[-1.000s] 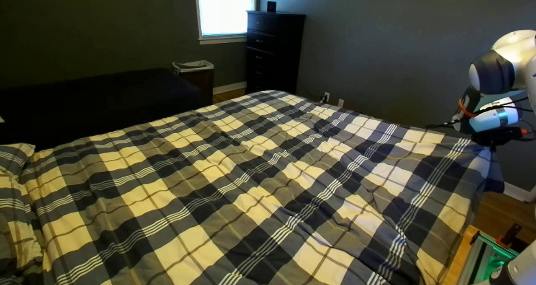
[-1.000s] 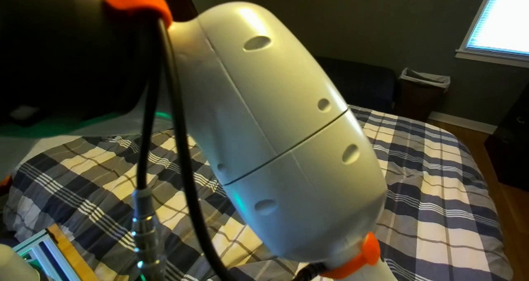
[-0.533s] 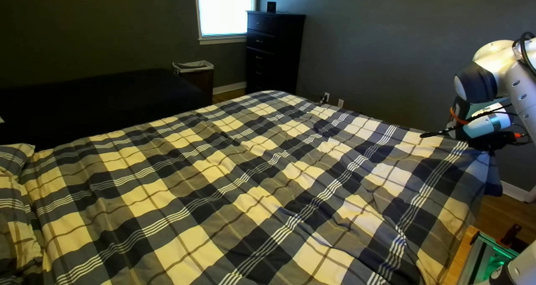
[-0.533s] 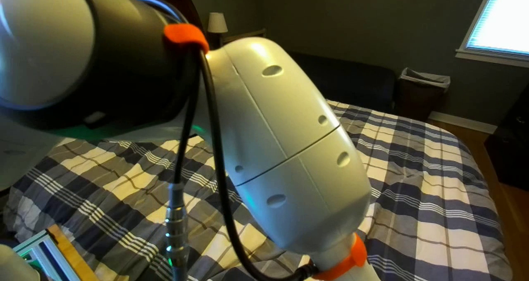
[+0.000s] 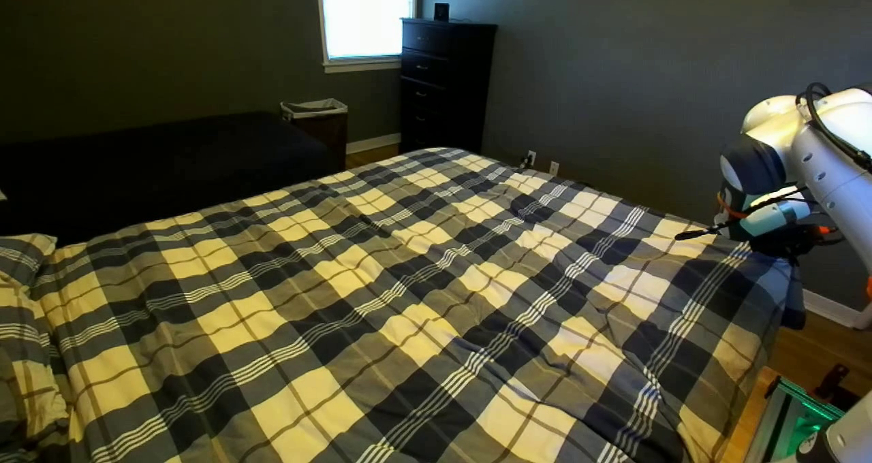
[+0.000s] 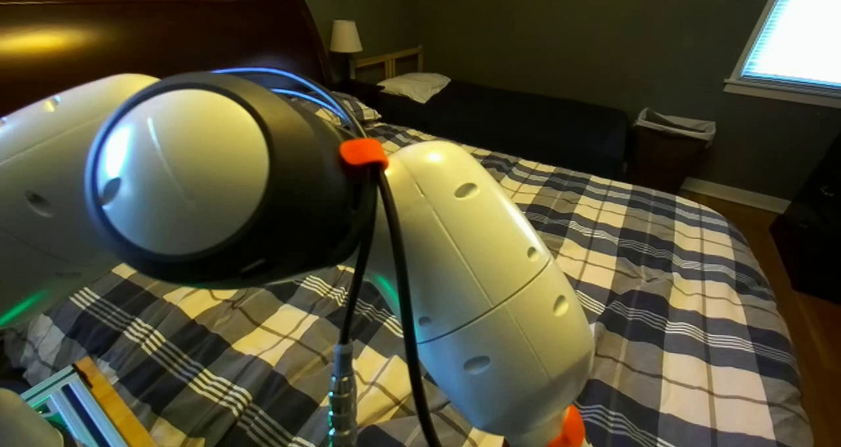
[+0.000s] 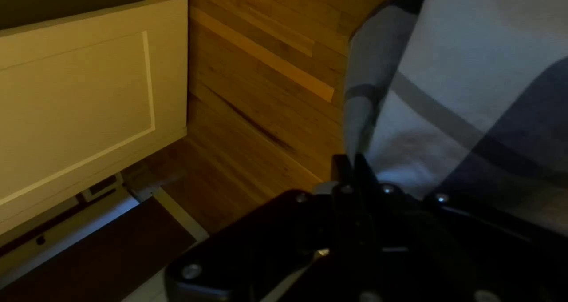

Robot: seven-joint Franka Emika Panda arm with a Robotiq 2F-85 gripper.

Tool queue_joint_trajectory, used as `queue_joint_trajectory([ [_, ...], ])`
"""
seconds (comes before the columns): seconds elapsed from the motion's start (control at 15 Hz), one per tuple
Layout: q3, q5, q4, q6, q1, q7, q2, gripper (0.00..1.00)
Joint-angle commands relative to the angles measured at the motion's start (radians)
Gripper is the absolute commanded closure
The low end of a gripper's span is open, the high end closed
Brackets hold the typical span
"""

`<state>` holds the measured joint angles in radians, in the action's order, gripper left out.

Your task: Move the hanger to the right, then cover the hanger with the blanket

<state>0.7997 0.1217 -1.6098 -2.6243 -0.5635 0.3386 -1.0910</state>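
The blanket [image 5: 409, 279], a large plaid cover in cream, grey and dark checks, spreads over the bed in both exterior views [image 6: 690, 315]. My gripper [image 7: 350, 160] is shut on an edge of the blanket; the cloth [image 7: 479, 71] rises from between the fingertips in the wrist view. In an exterior view the gripper [image 5: 789, 252] is at the bed's right edge, with a blanket corner hanging below it. In an exterior view the arm [image 6: 493, 289] covers much of the bed and the gripper is out of sight. The hanger is hidden or out of view.
A dark dresser [image 5: 446, 85] and a hamper [image 5: 317, 126] stand behind the bed. A second dark bed [image 6: 545, 121] and a headboard [image 6: 164, 33] also show. The robot's base frame [image 5: 793, 415] is close to the bed. A pale panel door [image 7: 88, 93] stands over the wooden floor [image 7: 266, 93].
In an exterior view the arm and gripper have moved slightly down, with the held blanket corner following. The gripper stays shut on the cloth.
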Motion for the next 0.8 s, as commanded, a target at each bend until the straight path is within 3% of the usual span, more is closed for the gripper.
queue_joint_trajectory([
  [0.0,-0.029,-0.035,0.028,-0.015,-0.047,-0.039,0.012,0.69],
  [0.47,-0.029,-0.038,-0.122,-0.182,-0.017,-0.112,0.19,0.17],
  [0.6,-0.076,-0.053,-0.14,-0.219,-0.038,-0.154,0.237,0.02],
  [0.73,-0.127,-0.071,-0.167,-0.221,-0.057,-0.196,0.298,0.0],
])
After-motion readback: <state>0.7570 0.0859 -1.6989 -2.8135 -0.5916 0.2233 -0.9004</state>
